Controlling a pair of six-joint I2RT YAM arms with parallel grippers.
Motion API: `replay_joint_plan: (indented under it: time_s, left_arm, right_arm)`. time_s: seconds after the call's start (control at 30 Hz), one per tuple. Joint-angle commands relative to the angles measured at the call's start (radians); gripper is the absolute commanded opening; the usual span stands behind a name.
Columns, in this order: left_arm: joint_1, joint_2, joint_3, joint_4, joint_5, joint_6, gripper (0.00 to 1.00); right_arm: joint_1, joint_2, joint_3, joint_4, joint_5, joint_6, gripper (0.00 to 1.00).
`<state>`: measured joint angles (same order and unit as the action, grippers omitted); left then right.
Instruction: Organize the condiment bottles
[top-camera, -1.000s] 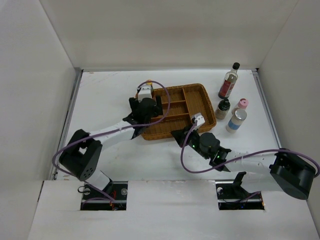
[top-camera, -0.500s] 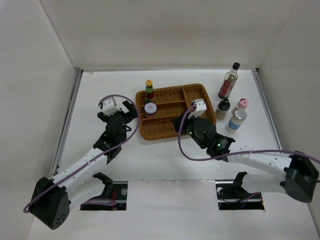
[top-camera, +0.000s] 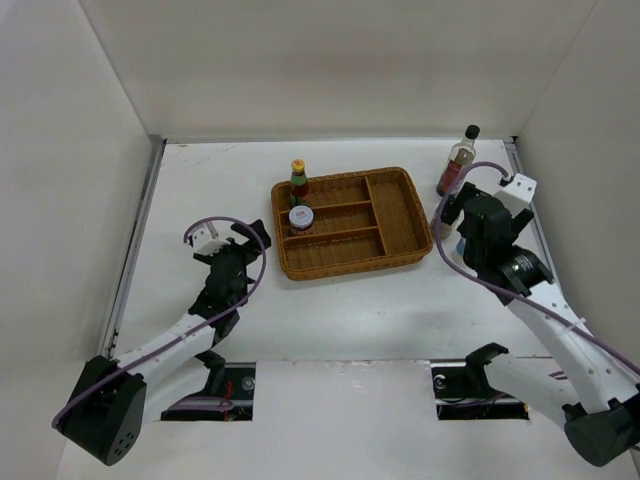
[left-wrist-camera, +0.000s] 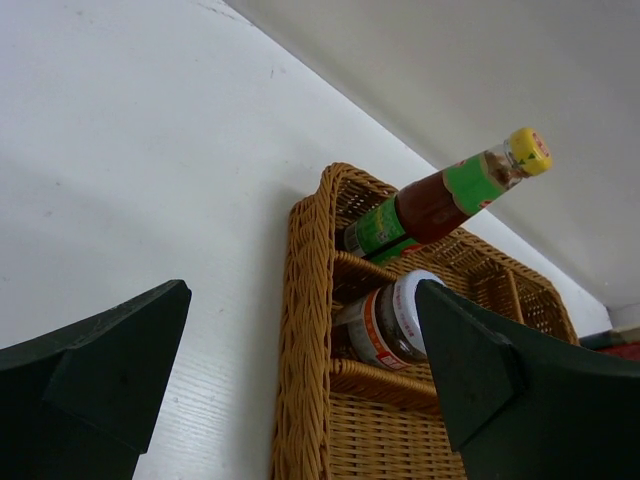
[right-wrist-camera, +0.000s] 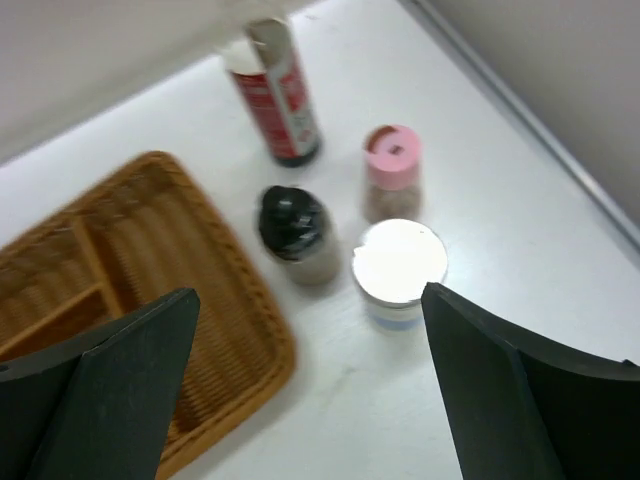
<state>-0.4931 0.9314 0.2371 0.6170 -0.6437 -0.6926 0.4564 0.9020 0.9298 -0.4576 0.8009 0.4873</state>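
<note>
Wicker tray (top-camera: 400, 215) compartments already hold two of the condiment bottles: the yellow-capped sauce bottle (top-camera: 298, 178) and the white-lidded jar (top-camera: 300, 217), both ahead and to the right of the left gripper (left-wrist-camera: 302, 290), which is spread wide with nothing in it.

The other four stand on the surface (right-wrist-camera: 480, 120) below the right gripper (right-wrist-camera: 307, 292), also wide open and empty. The dark shaker (right-wrist-camera: 295, 235) sits just ahead of it, almost on the midline between the fingers. The silver-lidded jar (right-wrist-camera: 398, 265) is beside the shaker toward the right finger, the pink-capped jar (right-wrist-camera: 392, 170) just beyond that, and the tall clear bottle (right-wrist-camera: 275, 95) farthest ahead.

All four are upright, seen at a slant from the wrist, so their sides show as well as their caps. The right arm is much the nearer; the left is well apart, across the tray. The shaker looks like the likeliest next pick, though the silver-lidded jar nearly touches it and leaves a finger little room.
</note>
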Motion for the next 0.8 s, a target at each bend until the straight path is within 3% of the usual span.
replay_joint_plan:
  time_s: [0.0, 0.13, 0.47, 0.77]
  left_arm:
    - [0.014, -0.036, -0.025, 0.115, -0.008, -0.027, 1.00]
    - [0.049, -0.025, -0.051, 0.115, -0.019, -0.027, 1.00]
    - [0.064, -0.043, -0.067, 0.112, -0.048, -0.036, 1.00]
    - [0.058, 0.003, -0.056, 0.119, -0.024, -0.039, 1.00]
  right_arm:
    - [-0.086, 0.057, 0.006, -0.092, 0.001, -0.058, 1.00]
    - [-0.181, 0.080, -0.025, -0.032, -0.066, -0.115, 1.00]
    - [-0.273, 0.216, -0.094, 0.180, -0.248, -0.052, 1.00]
    - [-0.344, 0.278, -0.144, 0.319, -0.286, -0.019, 1.00]
